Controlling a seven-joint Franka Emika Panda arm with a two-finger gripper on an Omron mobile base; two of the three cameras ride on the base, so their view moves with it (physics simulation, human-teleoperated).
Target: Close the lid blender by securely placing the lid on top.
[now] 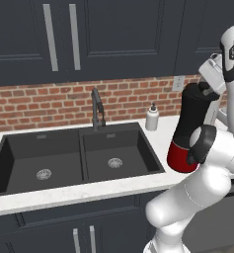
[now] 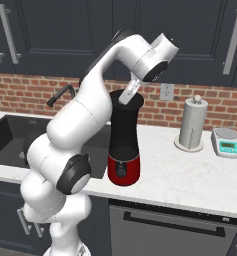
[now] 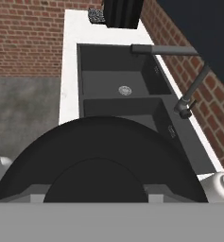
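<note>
The blender, a tall black jar on a glossy red base, stands on the white counter right of the sink. My gripper reaches down at a tilt onto the jar's top. In the hand view the lid, a round black cap with a low central knob, sits between my fingertips, and the gripper is shut on it. The lid lies at the jar's mouth; whether it sits flush I cannot tell, since the hand hides the rim.
A dark double sink with a black faucet lies left of the blender, a white soap bottle behind it. To the right stand a paper towel roll and a small scale. Dark cabinets hang overhead.
</note>
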